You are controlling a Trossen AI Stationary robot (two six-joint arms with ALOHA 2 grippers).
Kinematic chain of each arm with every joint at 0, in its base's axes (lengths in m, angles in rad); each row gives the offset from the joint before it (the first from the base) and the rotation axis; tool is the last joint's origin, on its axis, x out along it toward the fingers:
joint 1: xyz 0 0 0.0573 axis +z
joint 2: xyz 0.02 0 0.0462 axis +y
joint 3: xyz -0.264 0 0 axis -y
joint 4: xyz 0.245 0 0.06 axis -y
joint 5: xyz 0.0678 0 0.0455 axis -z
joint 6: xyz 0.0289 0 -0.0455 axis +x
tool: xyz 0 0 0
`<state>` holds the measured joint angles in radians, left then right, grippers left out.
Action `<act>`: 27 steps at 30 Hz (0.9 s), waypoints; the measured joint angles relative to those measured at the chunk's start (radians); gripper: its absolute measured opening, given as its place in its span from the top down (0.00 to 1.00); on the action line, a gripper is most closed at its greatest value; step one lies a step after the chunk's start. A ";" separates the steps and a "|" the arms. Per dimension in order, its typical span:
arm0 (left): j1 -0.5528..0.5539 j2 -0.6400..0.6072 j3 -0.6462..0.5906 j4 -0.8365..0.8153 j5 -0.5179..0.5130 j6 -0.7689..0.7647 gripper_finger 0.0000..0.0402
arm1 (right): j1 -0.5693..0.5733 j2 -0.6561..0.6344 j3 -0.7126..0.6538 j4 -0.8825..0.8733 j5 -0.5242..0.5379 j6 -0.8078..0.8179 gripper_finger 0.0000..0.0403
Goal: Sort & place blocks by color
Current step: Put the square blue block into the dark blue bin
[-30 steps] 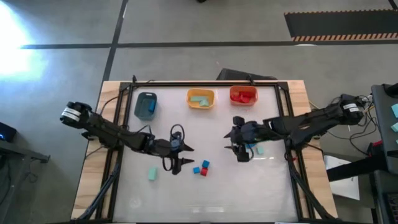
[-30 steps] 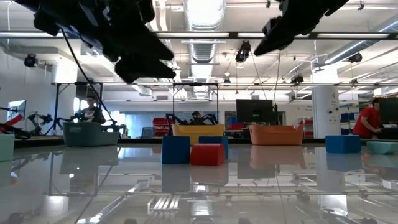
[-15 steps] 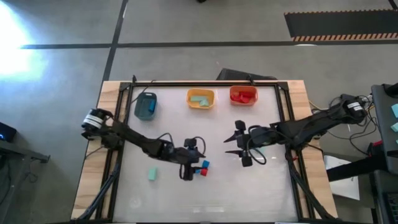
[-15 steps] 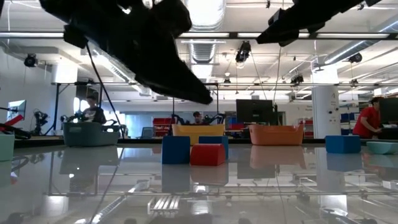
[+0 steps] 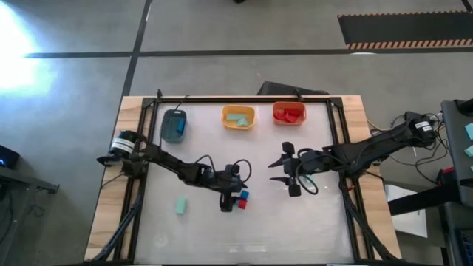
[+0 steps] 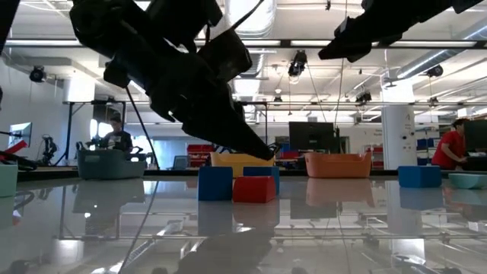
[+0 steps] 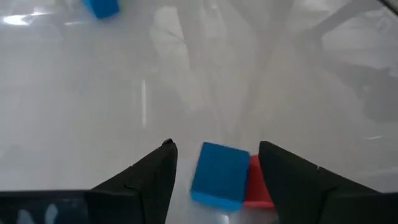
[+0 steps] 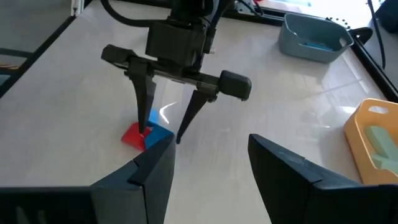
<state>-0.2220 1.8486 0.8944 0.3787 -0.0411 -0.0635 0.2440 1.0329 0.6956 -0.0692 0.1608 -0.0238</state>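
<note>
A bright blue block [image 7: 217, 174] and a red block [image 7: 258, 190] sit side by side on the table, near its middle [image 5: 241, 198]. My left gripper [image 7: 214, 147] is open and points down over them, one finger on each side of the blue block [image 8: 159, 134]; the red block [image 8: 131, 134] lies just outside one finger. My right gripper [image 5: 275, 171] hangs open above the table, right of centre, pointing left. A pale teal block [image 5: 181, 205] lies alone to the left. Another blue block [image 6: 418, 176] and a teal one [image 6: 468, 180] sit under the right arm.
Three bins stand along the far edge: grey bin [image 5: 174, 124] with blue pieces, yellow-orange bin [image 5: 238, 117] with teal pieces, orange-red bin [image 5: 288, 113] with red pieces. A black frame [image 5: 148, 148] borders the table. People show in the room behind.
My left gripper has moved toward the table's right and come down over the blue and red blocks, its fingers now straddling the blue one. My right gripper has turned only slightly, still pointing toward the table's left. The blocks have stayed in place.
</note>
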 joint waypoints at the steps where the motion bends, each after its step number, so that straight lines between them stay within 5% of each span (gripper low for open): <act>1: 0.004 0.006 -0.002 0.008 0.011 0.000 0.49 | 0.000 0.005 0.000 0.002 0.000 0.001 0.52; 27: 0.033 0.068 -0.002 0.057 0.073 -0.036 0.72 | 0.000 0.009 -0.001 0.001 0.002 0.016 0.52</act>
<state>-0.1886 1.9164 0.8925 0.4355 0.0319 -0.0993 0.2440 1.0416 0.6945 -0.0687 0.1629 -0.0074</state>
